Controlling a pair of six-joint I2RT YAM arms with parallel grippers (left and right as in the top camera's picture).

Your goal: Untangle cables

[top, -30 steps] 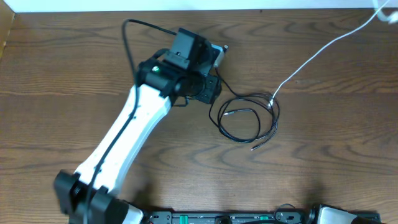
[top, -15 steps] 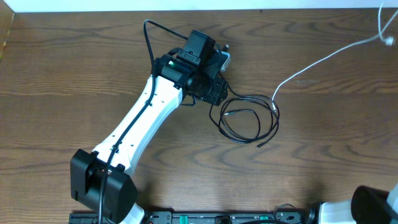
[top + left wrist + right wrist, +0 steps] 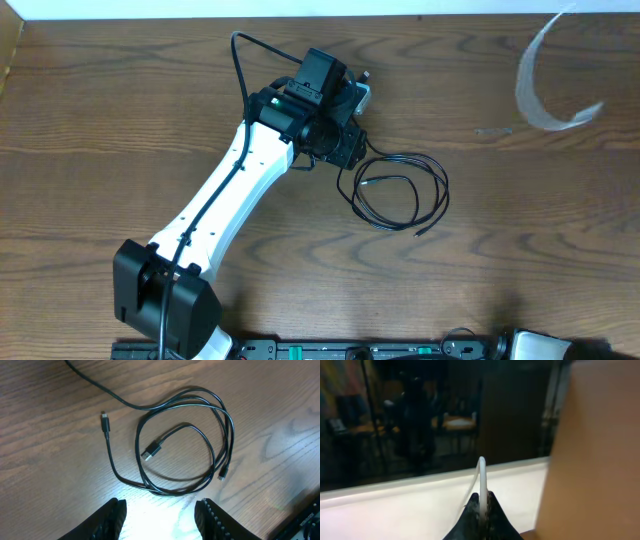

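Observation:
The black cables (image 3: 400,190) lie in a loose coil on the wooden table, right of my left arm (image 3: 250,180). In the left wrist view the coil (image 3: 220,420) lies just ahead of my left gripper (image 3: 161,520), which is open and empty. A USB plug (image 3: 151,452) sits inside the loop. The white cable (image 3: 522,85) is a blurred arc in the air at the top right, apart from the black coil. My right gripper (image 3: 481,505) is shut on this white cable (image 3: 481,472); it is outside the overhead view.
A cardboard box corner (image 3: 10,40) is at the table's far left. The table's back edge (image 3: 450,14) meets a white strip. The arm bases (image 3: 400,350) line the front edge. A brown surface (image 3: 600,450) fills the right of the right wrist view.
The white cable has been pulled off the black coil and swung up to the top right. My left arm shifted right a second ago and has held still since.

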